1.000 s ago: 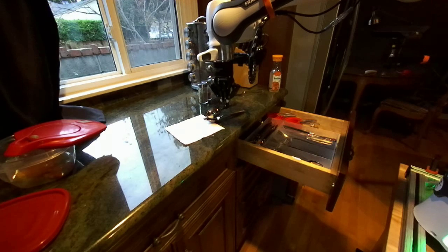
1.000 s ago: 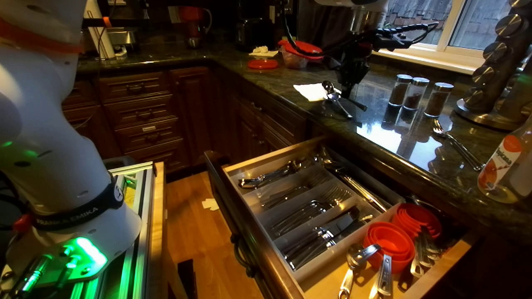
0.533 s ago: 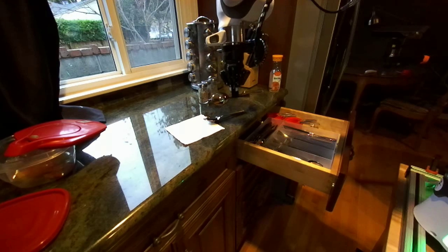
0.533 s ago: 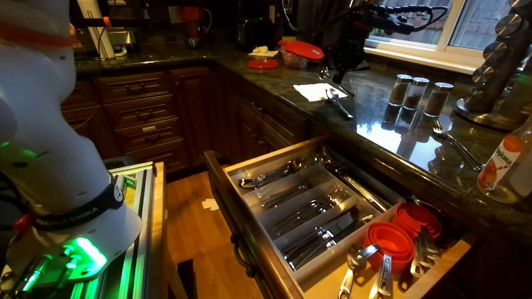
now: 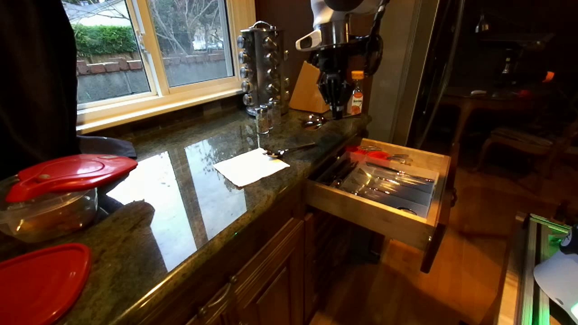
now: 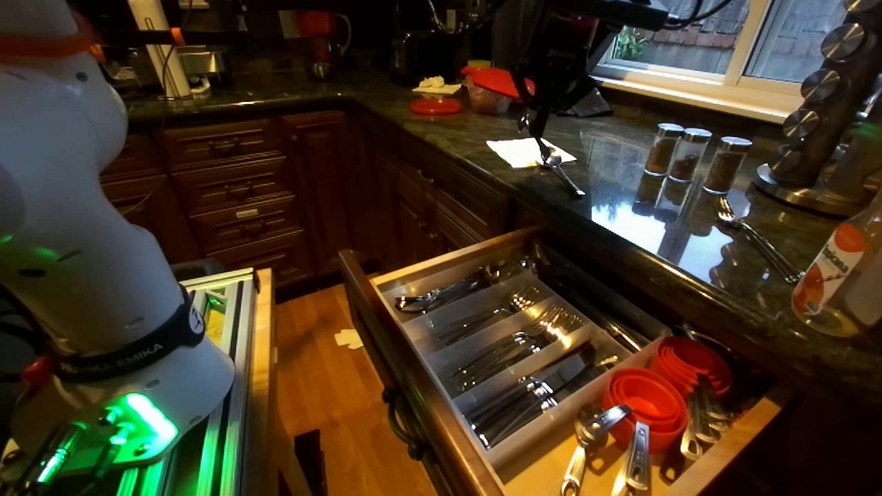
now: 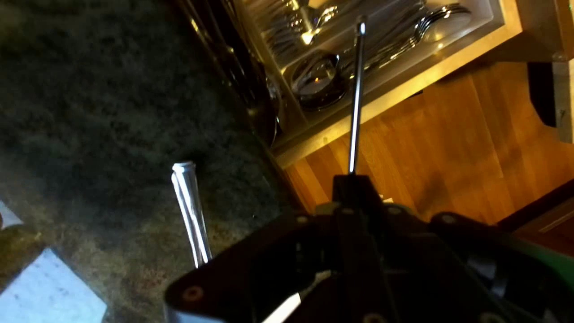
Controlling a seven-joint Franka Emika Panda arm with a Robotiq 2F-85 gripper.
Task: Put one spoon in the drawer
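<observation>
Spoon [image 5: 314, 120], pinched in the hand [image 5: 337, 115], hangs clear of the tabletop [image 7: 103, 103], its handle [image 7: 356, 98] toward the open drawer [image 5: 370, 214] in the wrist view. This looks like the carrying step; next should come a shift over the drawer, lowering, release

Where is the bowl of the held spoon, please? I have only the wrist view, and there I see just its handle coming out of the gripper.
Observer: In an exterior view, the held spoon shows its bowl on the opposite side of the gripper from the handle.
Operator: Thank you. And on what does the bowl of the other spoon rest? The gripper covers it for me.
Observer: The other spoon has its bowl on the edge of the paper.
Operator: Which things does the drawer hold outside my picture?
Observer: Red cups are in the drawer, beside the tray.
</observation>
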